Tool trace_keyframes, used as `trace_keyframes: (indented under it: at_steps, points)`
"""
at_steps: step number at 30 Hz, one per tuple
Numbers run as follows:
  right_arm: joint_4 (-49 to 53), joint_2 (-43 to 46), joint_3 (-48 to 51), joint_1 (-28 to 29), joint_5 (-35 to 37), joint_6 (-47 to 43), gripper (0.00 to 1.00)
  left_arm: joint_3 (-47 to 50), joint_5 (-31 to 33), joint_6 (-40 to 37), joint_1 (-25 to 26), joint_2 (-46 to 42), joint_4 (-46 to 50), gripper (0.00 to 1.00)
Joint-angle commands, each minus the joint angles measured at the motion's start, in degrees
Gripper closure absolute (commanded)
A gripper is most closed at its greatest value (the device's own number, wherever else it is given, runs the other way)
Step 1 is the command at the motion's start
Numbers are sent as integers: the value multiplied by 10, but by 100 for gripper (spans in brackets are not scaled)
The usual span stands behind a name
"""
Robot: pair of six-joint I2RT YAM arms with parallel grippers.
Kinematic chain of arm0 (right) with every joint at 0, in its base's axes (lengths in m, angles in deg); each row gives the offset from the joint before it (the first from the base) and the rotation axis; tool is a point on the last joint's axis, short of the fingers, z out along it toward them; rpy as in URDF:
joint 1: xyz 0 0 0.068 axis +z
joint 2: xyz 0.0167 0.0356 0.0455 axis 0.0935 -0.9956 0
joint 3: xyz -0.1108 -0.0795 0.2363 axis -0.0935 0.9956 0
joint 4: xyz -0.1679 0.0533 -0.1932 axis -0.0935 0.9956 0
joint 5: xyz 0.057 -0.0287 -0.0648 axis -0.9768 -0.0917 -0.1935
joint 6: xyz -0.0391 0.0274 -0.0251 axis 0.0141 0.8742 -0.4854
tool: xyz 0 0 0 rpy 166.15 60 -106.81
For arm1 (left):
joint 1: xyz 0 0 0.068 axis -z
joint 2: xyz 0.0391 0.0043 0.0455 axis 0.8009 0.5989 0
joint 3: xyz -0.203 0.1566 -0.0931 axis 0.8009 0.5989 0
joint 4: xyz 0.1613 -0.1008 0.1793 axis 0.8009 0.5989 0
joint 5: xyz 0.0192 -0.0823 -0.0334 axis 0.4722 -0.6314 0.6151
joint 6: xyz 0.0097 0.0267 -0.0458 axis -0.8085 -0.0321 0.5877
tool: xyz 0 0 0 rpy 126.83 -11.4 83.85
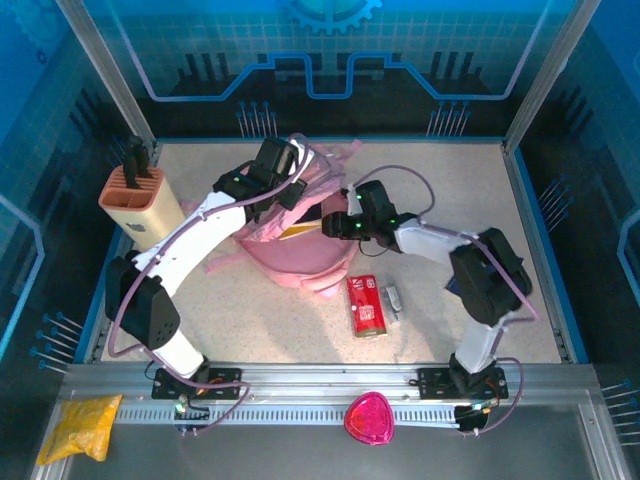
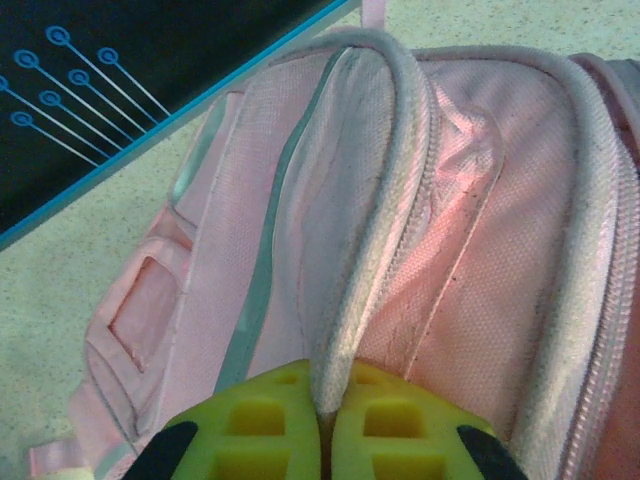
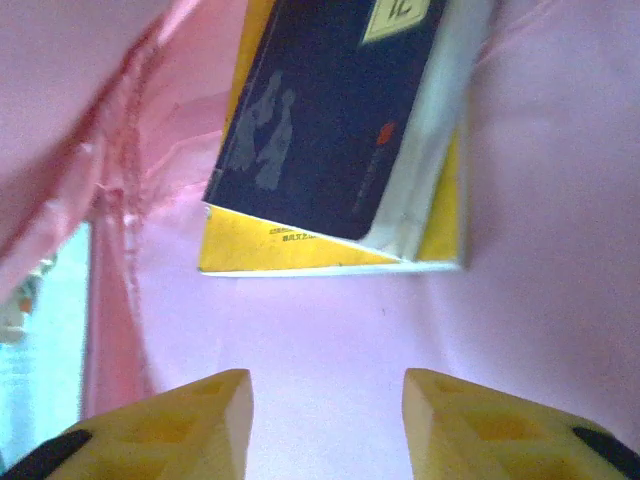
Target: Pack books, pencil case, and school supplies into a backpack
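Left fingers [image 2: 260,435] pinch the backpack [image 2: 450,220] rim; right fingers [image 3: 180,425] gape empty before the books [image 3: 320,130].

Soft pink backpack [image 1: 290,262] lying mid-counter, toward far edge, main compartment gaping open, zip-edged flap [image 2: 385,150] standing lifted. Navy-blue book [image 3: 320,110] resting inside, lying on yellow book [image 3: 300,255], both tilting against pink lining. Glossy red pencil case [image 1: 366,305] lying flat right of backpack, nearer front edge. Small grey-white supply piece [image 1: 391,298] lying just beside case's right side.
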Motion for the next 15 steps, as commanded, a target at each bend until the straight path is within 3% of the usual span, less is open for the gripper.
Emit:
trace_keyframes:
  at_steps: [1, 6, 10, 15]
  points:
    - [47, 85, 28, -36, 31, -24, 49, 32, -24, 32, -3, -39, -60, 100]
    - [142, 155, 47, -84, 51, -3, 36, 82, -60, 66, -2, -42, -73, 96]
    - [216, 193, 50, -113, 82, 3, 26, 121, -81, 103, 1, -61, -79, 75]
    - [277, 249, 93, -155, 136, 11, 14, 143, -108, 216, 19, -112, -69, 50]
